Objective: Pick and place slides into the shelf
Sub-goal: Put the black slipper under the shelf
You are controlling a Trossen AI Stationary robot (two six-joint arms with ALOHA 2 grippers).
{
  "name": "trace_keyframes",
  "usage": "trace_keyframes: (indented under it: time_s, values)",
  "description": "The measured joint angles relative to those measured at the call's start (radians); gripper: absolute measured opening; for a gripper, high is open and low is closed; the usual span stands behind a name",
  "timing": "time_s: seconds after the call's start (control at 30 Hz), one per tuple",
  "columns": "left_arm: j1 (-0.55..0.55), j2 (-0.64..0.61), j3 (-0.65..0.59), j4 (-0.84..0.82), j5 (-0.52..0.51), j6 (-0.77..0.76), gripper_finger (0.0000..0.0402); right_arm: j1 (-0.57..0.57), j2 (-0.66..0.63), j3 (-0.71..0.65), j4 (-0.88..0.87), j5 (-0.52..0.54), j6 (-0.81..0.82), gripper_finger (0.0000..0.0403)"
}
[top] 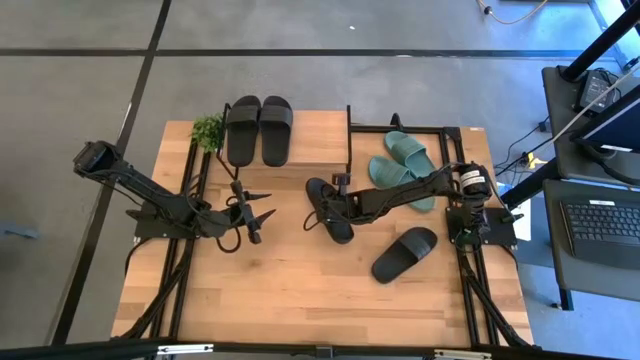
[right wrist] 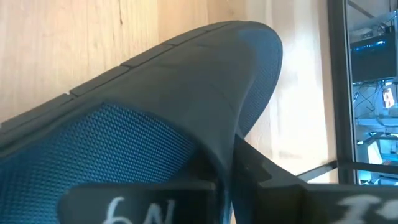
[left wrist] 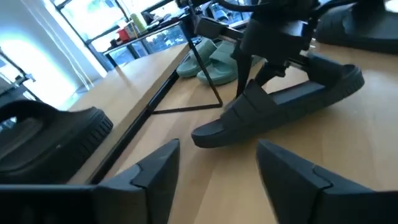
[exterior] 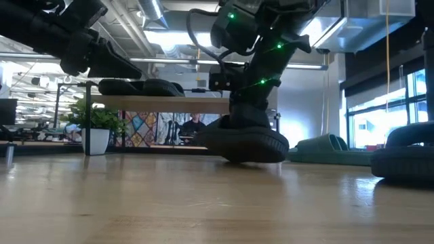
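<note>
A black slide (top: 330, 210) lies near the table's middle, in front of the shelf (top: 318, 140), and my right gripper (top: 335, 193) is shut on it. Two black slides (top: 260, 128) rest flat on the shelf's wooden top board. Two teal slides (top: 400, 163) lie side by side on the table right of the shelf. One more black slide (top: 405, 254) lies on its sole toward the near right. My left gripper (top: 260, 214) hovers open left of the held slide, fingers pointing at it (left wrist: 280, 106). My right gripper holds the black slide by its wide strap (left wrist: 252, 102), pinched between the two fingers (left wrist: 247, 73), which come down from above. The slide sits tilted: one end (left wrist: 205, 134) is at the tabletop and the other end (left wrist: 351, 74) is raised.
A small potted plant (top: 208, 130) stands at the shelf's far left corner. Black metal frame rails (top: 185, 200) run along the table's left and right sides. Bare wooden tabletop (top: 300, 290) stretches along the near half.
</note>
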Motion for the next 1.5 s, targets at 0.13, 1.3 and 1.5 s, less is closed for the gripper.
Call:
trace_keyframes:
  time_s: [0.13,1.3,1.5]
  values:
    - [0.017,0.005,0.0,0.001,0.132,-0.072,0.0204,-0.002,-0.003,-0.001,0.012,-0.006,0.0,0.0014]
    - [0.421,0.707,0.204,0.353,0.446,-0.281,0.0204,-0.004,0.0,-0.004,0.082,-0.044,0.004,0.0021]
    - [0.434,0.732,0.217,0.341,0.454,-0.279,0.0204,-0.004,0.001,-0.004,0.087,-0.045,0.004,0.0035]
